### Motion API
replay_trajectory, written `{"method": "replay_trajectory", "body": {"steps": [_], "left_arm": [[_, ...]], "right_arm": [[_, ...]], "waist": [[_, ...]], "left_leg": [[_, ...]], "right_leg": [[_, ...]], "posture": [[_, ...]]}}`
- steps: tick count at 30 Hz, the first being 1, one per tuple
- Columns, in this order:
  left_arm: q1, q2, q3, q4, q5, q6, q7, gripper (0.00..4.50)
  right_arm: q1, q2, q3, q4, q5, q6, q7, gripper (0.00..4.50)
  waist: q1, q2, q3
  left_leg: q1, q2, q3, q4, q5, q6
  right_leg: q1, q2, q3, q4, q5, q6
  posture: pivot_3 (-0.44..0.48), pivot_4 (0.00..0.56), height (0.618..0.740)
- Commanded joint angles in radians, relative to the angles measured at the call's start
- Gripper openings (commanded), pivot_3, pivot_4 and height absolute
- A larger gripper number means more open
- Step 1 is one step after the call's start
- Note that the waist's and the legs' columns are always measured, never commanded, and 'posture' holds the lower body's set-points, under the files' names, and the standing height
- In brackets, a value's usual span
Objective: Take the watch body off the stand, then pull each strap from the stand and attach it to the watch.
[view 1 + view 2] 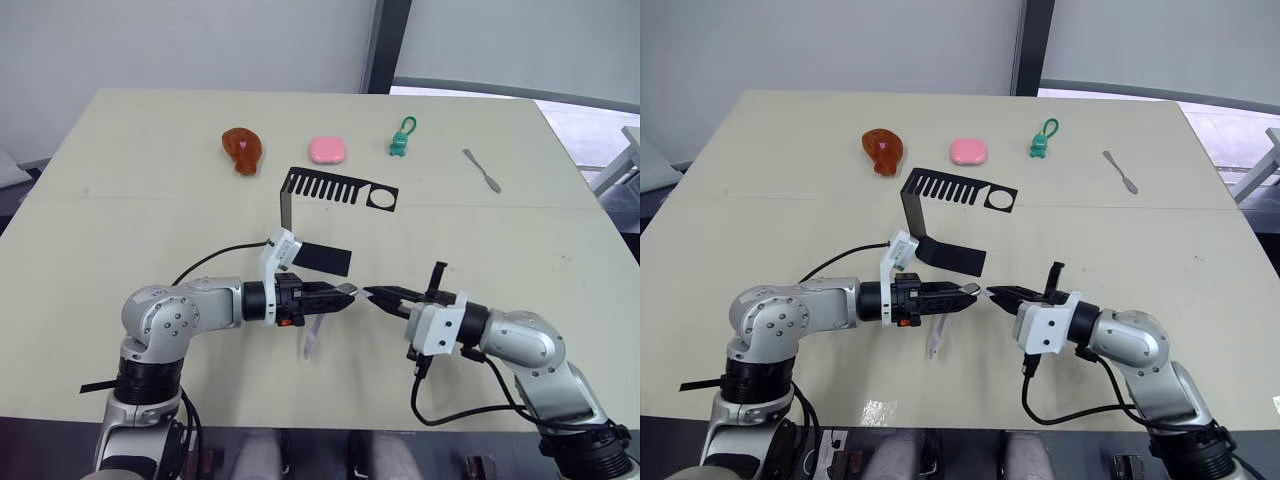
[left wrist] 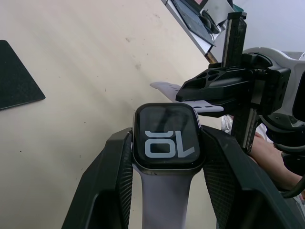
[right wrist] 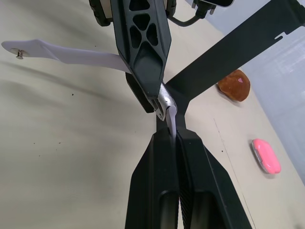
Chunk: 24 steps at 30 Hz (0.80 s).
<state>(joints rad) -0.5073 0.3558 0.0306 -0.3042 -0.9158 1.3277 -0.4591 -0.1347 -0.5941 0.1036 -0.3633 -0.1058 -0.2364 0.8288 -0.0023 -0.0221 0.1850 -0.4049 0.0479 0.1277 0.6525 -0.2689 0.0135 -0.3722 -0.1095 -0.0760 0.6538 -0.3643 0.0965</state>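
Clamping the silver-rimmed, black-screened watch body [image 2: 165,137] between left gripper [image 1: 342,295] fingers; right gripper [image 1: 378,295] pinched second pale lavender strap [image 2: 202,106] beside it, over beige tabletop [image 1: 150,220].

On the pale surface [image 1: 150,210], the black stand [image 1: 325,200] is the landmark. Just nearer than its foot, the left hand [image 1: 340,294] and right hand [image 1: 378,295] meet tip to tip, a pale strap [image 1: 312,338] hanging below the left one.

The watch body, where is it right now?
The watch body sits clamped in the left hand, in front of the stand, meeting the right hand and its strap.
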Motion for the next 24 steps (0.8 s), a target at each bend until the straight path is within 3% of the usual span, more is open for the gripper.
{"method": "replay_trajectory", "body": {"steps": [1,24], "left_arm": [[-0.024,-0.032,-0.036,-0.036,-0.03,0.002,-0.017,1.59],[-0.024,-0.053,-0.045,-0.041,-0.016,0.004,-0.004,1.59]], "right_arm": [[-0.024,0.019,0.029,-0.041,0.012,-0.021,-0.028,0.0],[-0.053,0.042,0.049,-0.034,-0.012,-0.003,-0.031,0.0]], "waist": [[0.0,0.0,0.0],[0.0,0.0,0.0]], "left_leg": [[0.0,0.0,0.0,0.0,0.0,0.0],[0.0,0.0,0.0,0.0,0.0,0.0]], "right_leg": [[0.0,0.0,0.0,0.0,0.0,0.0],[0.0,0.0,0.0,0.0,0.0,0.0]], "posture": [[0.0,0.15,0.74],[0.0,0.15,0.74]]}}
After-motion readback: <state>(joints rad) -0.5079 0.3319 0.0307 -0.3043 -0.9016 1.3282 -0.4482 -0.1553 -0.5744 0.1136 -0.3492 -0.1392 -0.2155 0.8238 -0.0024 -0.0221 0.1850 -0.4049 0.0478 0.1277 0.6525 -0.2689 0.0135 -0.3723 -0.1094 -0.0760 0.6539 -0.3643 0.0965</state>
